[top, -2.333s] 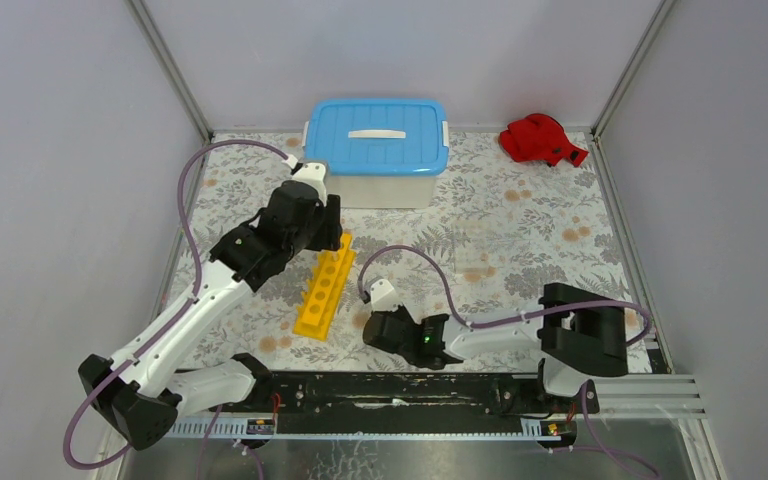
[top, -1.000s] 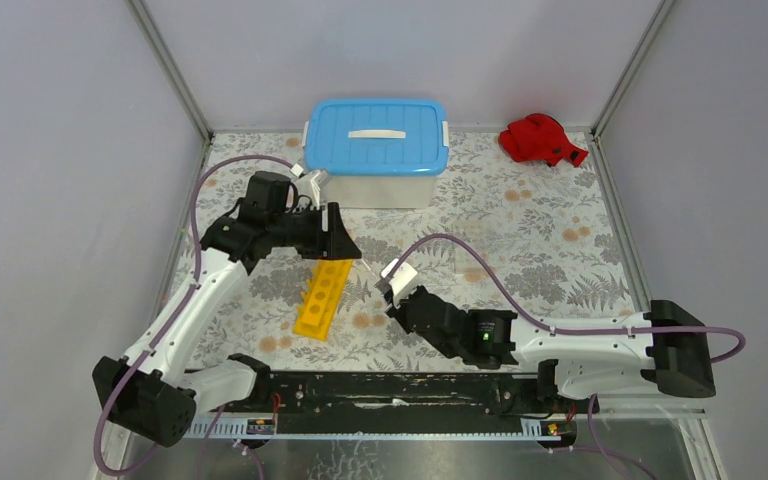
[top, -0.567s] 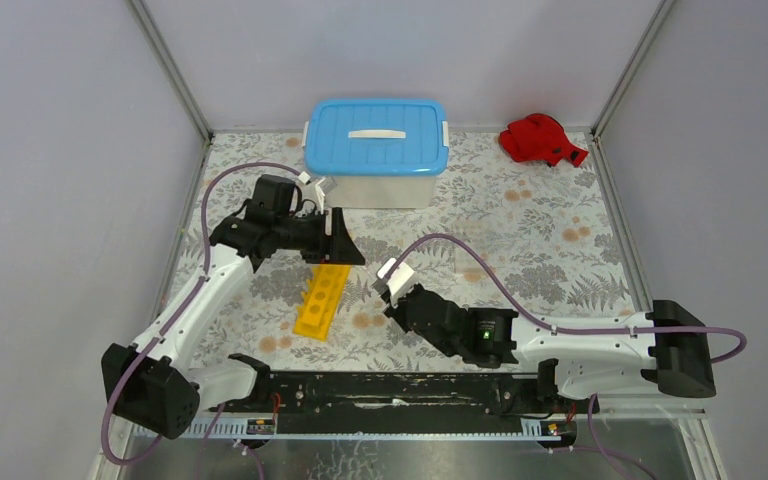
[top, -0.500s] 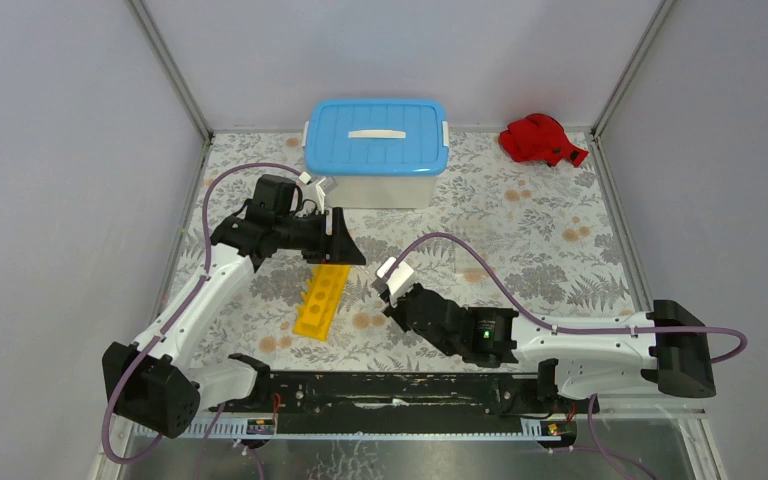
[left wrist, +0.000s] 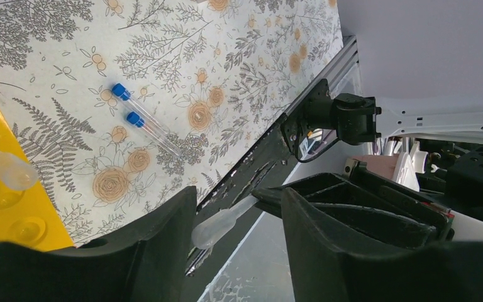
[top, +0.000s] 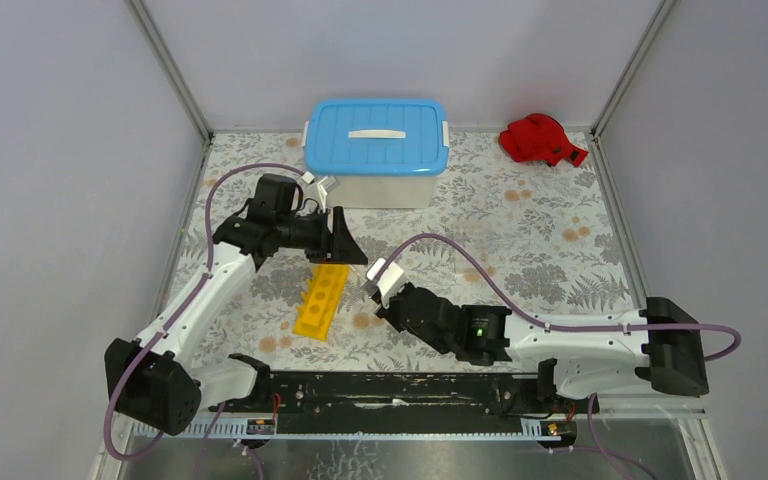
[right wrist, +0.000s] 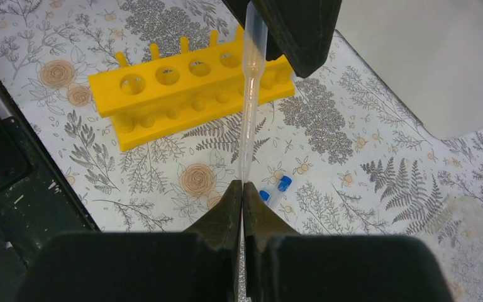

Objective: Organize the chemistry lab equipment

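Clear plastic pipette, its tip gripped in the closed right claw and its bulb between the open jaws of the left claw. This looks like a handover, so the left should clamp squarely before the right releases. The yellow rack lies at the right claw's 11 o'clock and the blue-capped tubes at 1 o'clock, on the table. Whether the bulb touches a jaw is unclear, and the rack's end is cut off.
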You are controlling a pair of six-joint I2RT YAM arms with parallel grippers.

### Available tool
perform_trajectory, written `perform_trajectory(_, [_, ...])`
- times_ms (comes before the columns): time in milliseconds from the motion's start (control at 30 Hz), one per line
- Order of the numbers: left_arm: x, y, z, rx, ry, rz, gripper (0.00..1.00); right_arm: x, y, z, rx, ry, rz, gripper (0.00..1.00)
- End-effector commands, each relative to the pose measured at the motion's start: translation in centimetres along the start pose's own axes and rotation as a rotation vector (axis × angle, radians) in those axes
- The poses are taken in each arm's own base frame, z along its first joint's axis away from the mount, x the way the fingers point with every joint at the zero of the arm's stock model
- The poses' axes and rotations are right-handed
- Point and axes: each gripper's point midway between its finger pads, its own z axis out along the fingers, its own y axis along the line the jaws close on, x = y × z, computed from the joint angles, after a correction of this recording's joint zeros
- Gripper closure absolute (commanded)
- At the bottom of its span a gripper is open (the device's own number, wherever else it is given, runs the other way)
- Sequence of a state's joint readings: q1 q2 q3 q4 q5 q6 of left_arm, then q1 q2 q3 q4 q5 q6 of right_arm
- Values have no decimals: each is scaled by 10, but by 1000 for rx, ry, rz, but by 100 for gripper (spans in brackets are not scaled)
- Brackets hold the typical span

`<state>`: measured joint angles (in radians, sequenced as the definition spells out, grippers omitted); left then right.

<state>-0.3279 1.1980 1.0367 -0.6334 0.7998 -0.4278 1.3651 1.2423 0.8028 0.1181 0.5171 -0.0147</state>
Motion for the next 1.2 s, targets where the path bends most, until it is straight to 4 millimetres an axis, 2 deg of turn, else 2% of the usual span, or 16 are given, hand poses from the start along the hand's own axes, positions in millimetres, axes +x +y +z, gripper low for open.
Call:
perform_trajectory(0, [-1,-3,2,45,-3,22,43,-34,3,1,-21,-76,15,96])
perform_trajectory(533, [7,0,2,48,10,23,67,-30,3,3,-21,-65,-9,96])
perform_trajectory(933, [11,1,1,43,13,22,67,-29,-1,2,-10,-70,-19,96])
perform_trajectory(1067, [12,2,1,41,14,22,71,-28,0,2,-12,-68,-22,96])
perform_trajectory(1167, [12,2,1,39,14,23,78,-28,0,1,-13,-68,-21,96])
